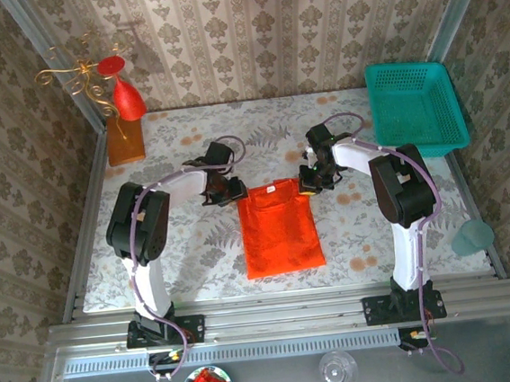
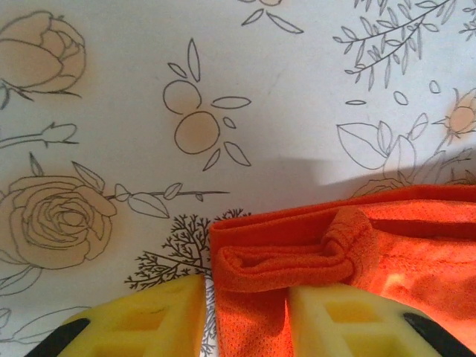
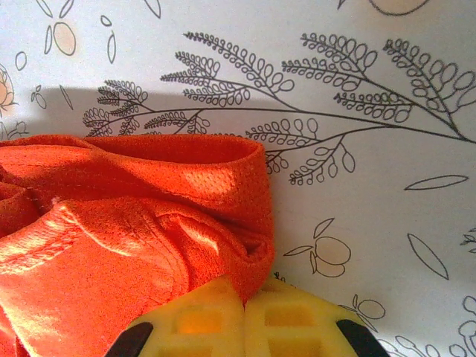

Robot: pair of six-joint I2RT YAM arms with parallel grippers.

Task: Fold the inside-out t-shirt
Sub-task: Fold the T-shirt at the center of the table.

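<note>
The flowered counter [image 1: 180, 252] carries the orange inside-out t-shirt [image 1: 279, 229], which lies flat as a rectangle at its middle. The right claw [image 3: 245, 294] is pinched closed on the shirt's far right corner. The left claw [image 2: 245, 305] stands parted, astride the far left corner.

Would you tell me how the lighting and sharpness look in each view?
Top external: even, soft light, sharp throughout, the t-shirt saturated. Left wrist: a grey shadow band lies on the tablecloth beyond the t-shirt. Right wrist: a shadow at upper left, bright patches on the t-shirt, mesh weave crisp.
</note>
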